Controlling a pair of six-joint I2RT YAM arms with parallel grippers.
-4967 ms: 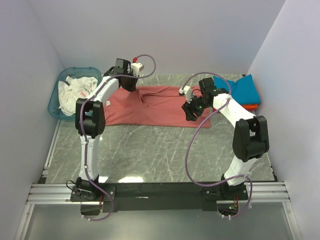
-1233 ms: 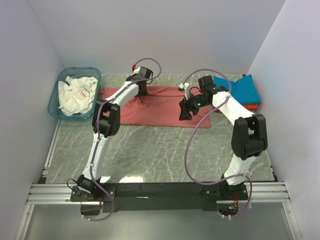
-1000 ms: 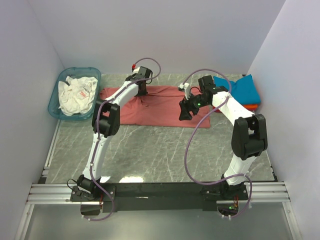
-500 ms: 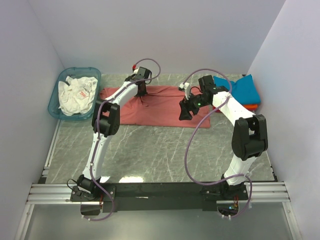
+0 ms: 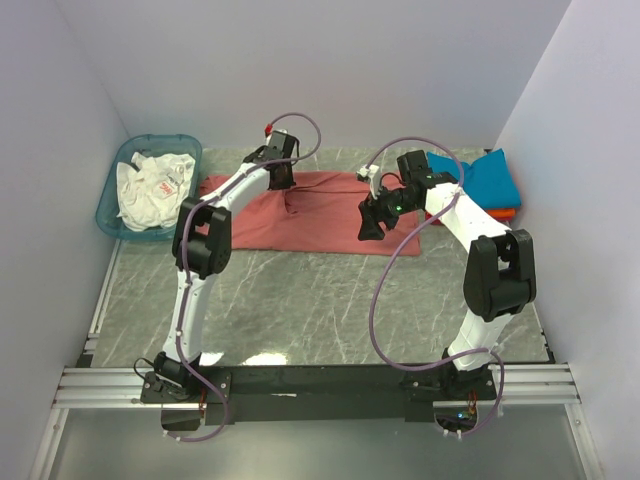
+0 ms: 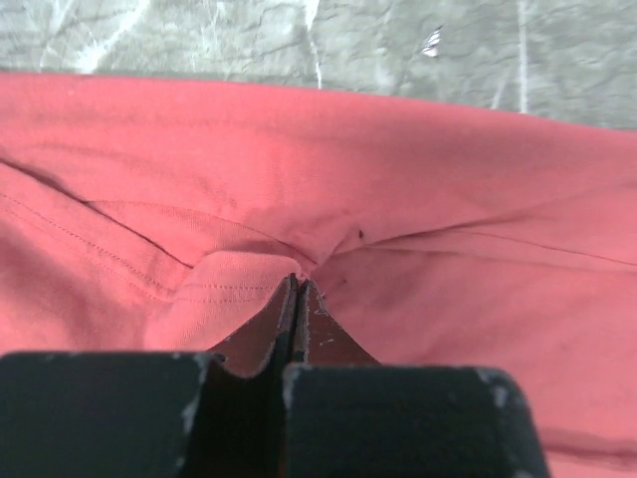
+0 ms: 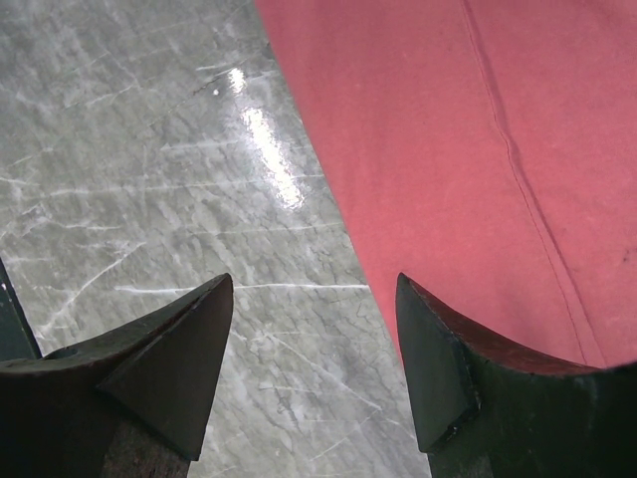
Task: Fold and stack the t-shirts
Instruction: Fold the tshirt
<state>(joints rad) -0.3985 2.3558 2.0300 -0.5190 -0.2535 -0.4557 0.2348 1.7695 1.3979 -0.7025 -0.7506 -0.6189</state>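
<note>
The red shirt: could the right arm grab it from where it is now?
Probably yes. The right gripper hangs open over an edge of the red shirt, and nothing lies between them.

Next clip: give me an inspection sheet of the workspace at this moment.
Surface: grey marble table, glossy.
Job's things: dusty-red t-shirt spread along the far side; teal-blue folded t-shirt on an orange one, far right.
Clutter: teal basket holding white cloth, far left.
Grippers: left gripper shut, pinching a fold of the red shirt; right gripper open over that shirt's edge.
Cables: purple cables loop off both arms.
Surroundings: plain walls; metal rail at the near edge.
</note>
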